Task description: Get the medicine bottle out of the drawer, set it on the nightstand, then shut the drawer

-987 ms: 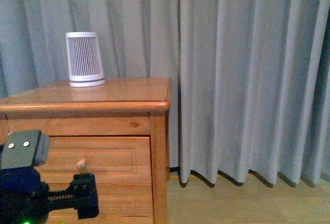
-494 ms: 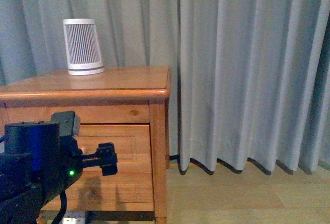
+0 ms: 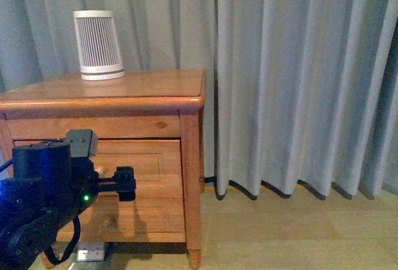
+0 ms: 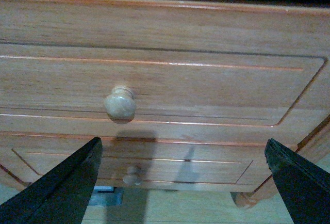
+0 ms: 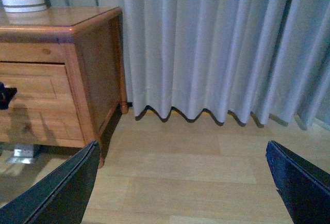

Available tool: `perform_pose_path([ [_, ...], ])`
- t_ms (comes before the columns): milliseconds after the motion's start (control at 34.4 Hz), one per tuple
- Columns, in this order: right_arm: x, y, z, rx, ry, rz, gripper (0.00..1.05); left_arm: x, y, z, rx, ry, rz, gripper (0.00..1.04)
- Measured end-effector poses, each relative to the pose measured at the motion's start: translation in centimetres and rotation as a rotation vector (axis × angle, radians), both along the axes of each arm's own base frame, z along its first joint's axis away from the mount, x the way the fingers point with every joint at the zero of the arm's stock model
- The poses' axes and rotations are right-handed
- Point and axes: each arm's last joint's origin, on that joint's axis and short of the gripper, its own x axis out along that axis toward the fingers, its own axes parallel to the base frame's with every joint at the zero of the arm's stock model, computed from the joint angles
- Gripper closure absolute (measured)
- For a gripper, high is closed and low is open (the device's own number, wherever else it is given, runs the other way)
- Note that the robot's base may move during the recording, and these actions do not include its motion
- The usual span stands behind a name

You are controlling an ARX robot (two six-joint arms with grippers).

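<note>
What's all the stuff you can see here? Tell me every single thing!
honey-brown wooden nightstand: one, brown, left, in front of the curtain.
white ribbed tapered cylinder: one, white-grey, on the nightstand's top.
upper drawer: one, brown, with one round wooden knob.
lower drawer: one, brown, below the upper one.
pleated fabric curtain: grey, behind and to the right.
pale plank floor: light tan.
medicine bottle: none in view.
left hand: one, black, open, facing the upper drawer.
right hand: one, black, open, empty, over the floor.
</note>
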Motion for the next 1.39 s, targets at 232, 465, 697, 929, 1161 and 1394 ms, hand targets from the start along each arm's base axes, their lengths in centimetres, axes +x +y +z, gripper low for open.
perform_pose_path([
  [232,0.0,0.0,0.0,0.000,0.000,0.000,0.07,1.0,0.6,-1.2,0.069,-0.045,-0.006,0.07],
  [465,0.0,0.0,0.0,0.000,0.000,0.000,0.07,2.2,1.8,-1.1,0.104,-0.074,0.014,0.07],
  [697,0.0,0.0,0.0,0.000,0.000,0.000,0.07,3.2,2.3,-1.5,0.105,-0.057,0.009,0.07],
  [929,0.0,0.0,0.0,0.000,0.000,0.000,0.07,4.5,2.4,-2.3,0.096,-0.041,0.008,0.07],
  [1161,0.0,0.0,0.0,0.000,0.000,0.000,0.07,5.8,3.1,-2.7,0.085,-0.035,0.018,0.07],
  [1394,0.0,0.0,0.0,0.000,0.000,0.000,0.07,6.6,3.6,-2.9,0.078,-0.044,0.014,0.28],
])
